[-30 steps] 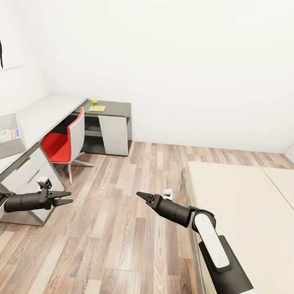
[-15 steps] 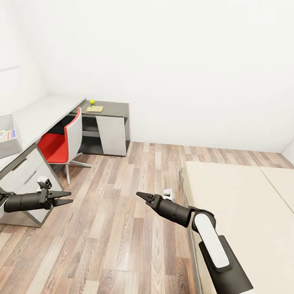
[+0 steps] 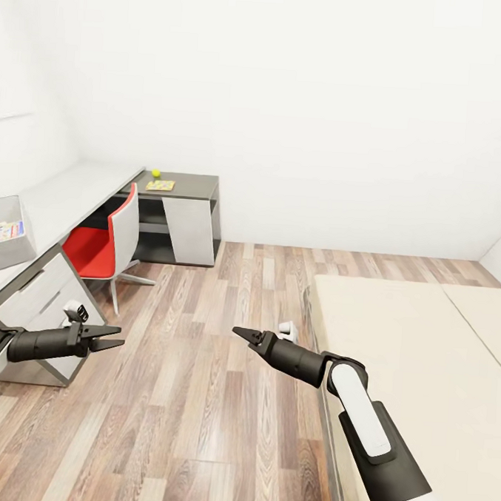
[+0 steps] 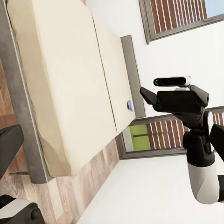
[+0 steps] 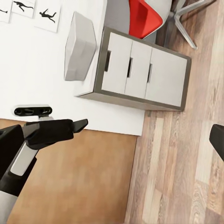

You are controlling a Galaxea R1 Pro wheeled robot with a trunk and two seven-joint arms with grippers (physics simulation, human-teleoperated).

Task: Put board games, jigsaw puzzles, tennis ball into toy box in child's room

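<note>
Both grippers, left [image 3: 114, 341] and right [image 3: 238, 331], empty with fingers parted above wooden floor [image 3: 197, 395], table [image 3: 68, 195] leftward, bed [image 3: 415, 349] rightward.

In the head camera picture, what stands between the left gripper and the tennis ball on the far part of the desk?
In the head view, a red chair stands between the left gripper and the tennis ball, pulled up to the table.

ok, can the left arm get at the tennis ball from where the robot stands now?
Probably not. The tennis ball sits on the table's far dark end, well beyond the left gripper, with the red chair between. The base likely has to drive closer first.
</note>
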